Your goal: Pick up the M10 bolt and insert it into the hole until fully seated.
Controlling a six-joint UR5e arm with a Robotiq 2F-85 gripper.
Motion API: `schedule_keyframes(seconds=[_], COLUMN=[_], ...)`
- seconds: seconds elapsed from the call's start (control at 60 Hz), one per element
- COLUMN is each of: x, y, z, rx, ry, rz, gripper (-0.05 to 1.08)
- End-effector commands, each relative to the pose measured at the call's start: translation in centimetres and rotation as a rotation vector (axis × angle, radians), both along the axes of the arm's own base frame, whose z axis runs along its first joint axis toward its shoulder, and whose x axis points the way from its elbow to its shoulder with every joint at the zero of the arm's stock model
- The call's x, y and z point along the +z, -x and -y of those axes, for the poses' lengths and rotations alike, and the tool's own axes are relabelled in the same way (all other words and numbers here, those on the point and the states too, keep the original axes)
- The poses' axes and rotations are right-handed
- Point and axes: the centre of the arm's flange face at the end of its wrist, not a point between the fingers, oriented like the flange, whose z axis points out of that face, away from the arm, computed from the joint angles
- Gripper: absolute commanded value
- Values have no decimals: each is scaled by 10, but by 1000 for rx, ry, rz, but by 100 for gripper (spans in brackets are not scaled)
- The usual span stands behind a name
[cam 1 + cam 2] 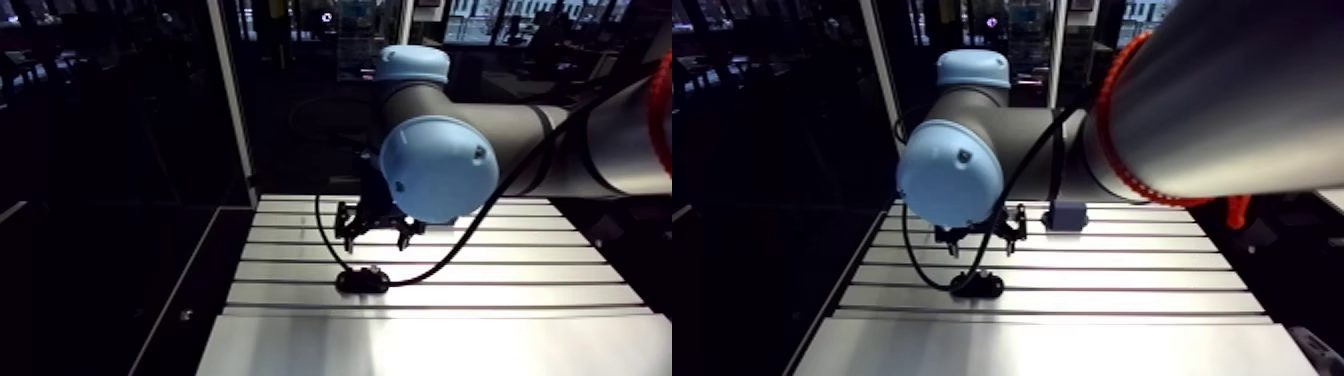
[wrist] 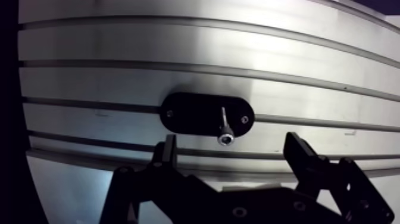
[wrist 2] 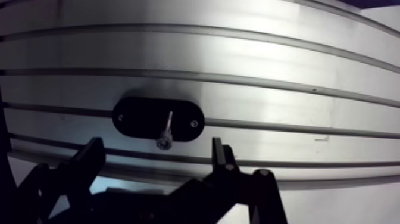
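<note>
In the wrist view a black oval plate [image 2: 196,113] is fixed on the slotted aluminium table [image 2: 178,65]. A slim silver bolt [image 2: 224,128] stands upright in the plate near one end, with its socket head facing the camera. My gripper [image 2: 231,143] hovers above it, open. Its fingers [image 2: 300,155] stand on either side of the bolt head and do not touch it. Nothing is held. In the arm view the gripper [image 1: 375,235] hangs just above the black plate [image 1: 362,280].
Long grooves run across the table [image 1: 500,290] under the plate. The table's left edge [image 1: 215,300] drops into a dark area. A small grey box [image 1: 1064,215] sits on the table behind the arm.
</note>
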Motion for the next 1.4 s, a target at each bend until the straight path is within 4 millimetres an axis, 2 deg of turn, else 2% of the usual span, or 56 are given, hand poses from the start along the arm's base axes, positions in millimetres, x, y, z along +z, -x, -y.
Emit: schedule_keyframes(seconds=[0.017,0.183,0.867,1.4], x=[-7,-9,-20,-26], y=[0,1,1,-1], z=[-1,1,1,1], rx=[-2,1,1,1], ry=[-2,-2,0,-1], rz=[14,8,32,46], gripper=[4,8,11,18])
